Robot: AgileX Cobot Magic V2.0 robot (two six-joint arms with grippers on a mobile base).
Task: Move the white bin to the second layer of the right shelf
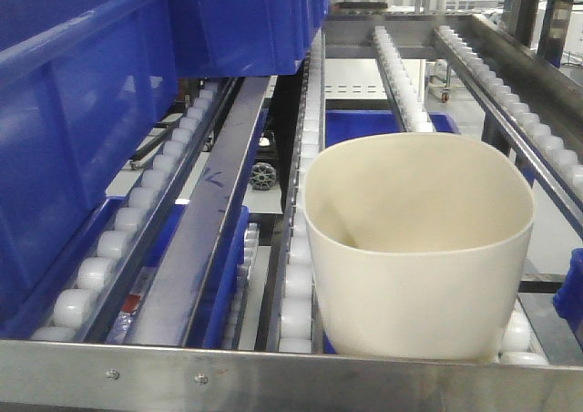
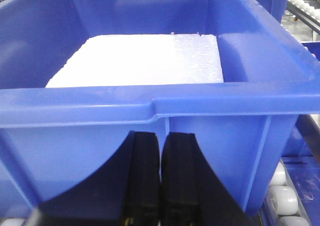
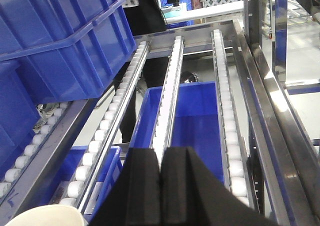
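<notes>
Resting upright on the roller rails of the right shelf second layer (image 1: 301, 248), the white bin (image 1: 419, 248) sits at the near end of the right-hand lane, just behind the flat steel front rail (image 1: 273, 375) with its two screws. Its rounded-square opening faces up, and its interior appears bare. White rollers (image 1: 296, 284) line the rail just left of the bin; further roller rails run to the far end on its right. A blue crate (image 1: 364, 125) lies on a lower level beyond the bin, visible between the rails. Large blue crates (image 1: 91, 111) occupy the left lane of the shelf.

In the right wrist view, the right hand (image 3: 161, 186) has its black fingers pressed together with nothing between them, and the bin's rim (image 3: 47, 217) shows at the lower left corner, apart from the fingers.

In the left wrist view, the left hand (image 2: 161, 181) is likewise closed and holds nothing, close in front of a blue crate (image 2: 225, 141) containing a white foam slab (image 2: 140, 61).
</notes>
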